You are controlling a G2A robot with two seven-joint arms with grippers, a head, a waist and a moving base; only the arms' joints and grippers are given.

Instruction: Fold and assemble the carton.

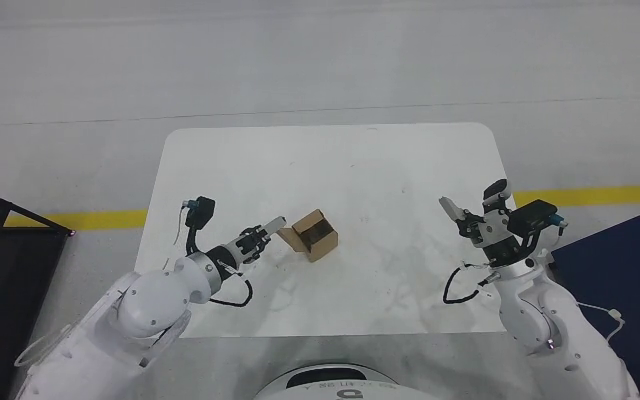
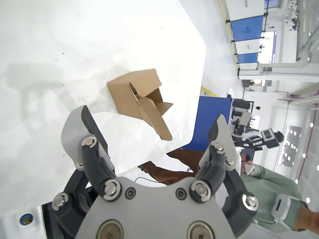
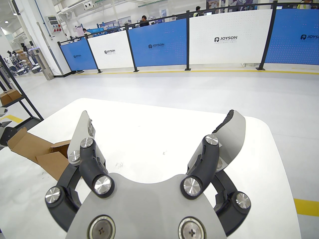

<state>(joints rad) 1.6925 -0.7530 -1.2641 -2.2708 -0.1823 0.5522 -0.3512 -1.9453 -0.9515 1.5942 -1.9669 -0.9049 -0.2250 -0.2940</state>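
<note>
A small brown carton (image 1: pixel 313 235) lies on the white table (image 1: pixel 400 180) near its middle, partly formed, with one end open and a long flap sticking out toward the left arm. My left gripper (image 1: pixel 266 234) stands open just short of that flap, not touching it. The left wrist view shows the carton (image 2: pixel 135 95) with its loose flap beyond my open left gripper (image 2: pixel 152 119). My right gripper (image 1: pixel 470 205) hovers open over the table's right side, well away from the carton. In the right wrist view the carton (image 3: pixel 39 152) lies off to one side of the open right gripper (image 3: pixel 160 118).
The table's front edge runs close under both arms. A yellow line (image 1: pixel 100 218) crosses the floor on either side of the table. A dark rack (image 1: pixel 20 215) stands at the left. Bare tabletop (image 1: pixel 400 260) lies between the carton and the right gripper.
</note>
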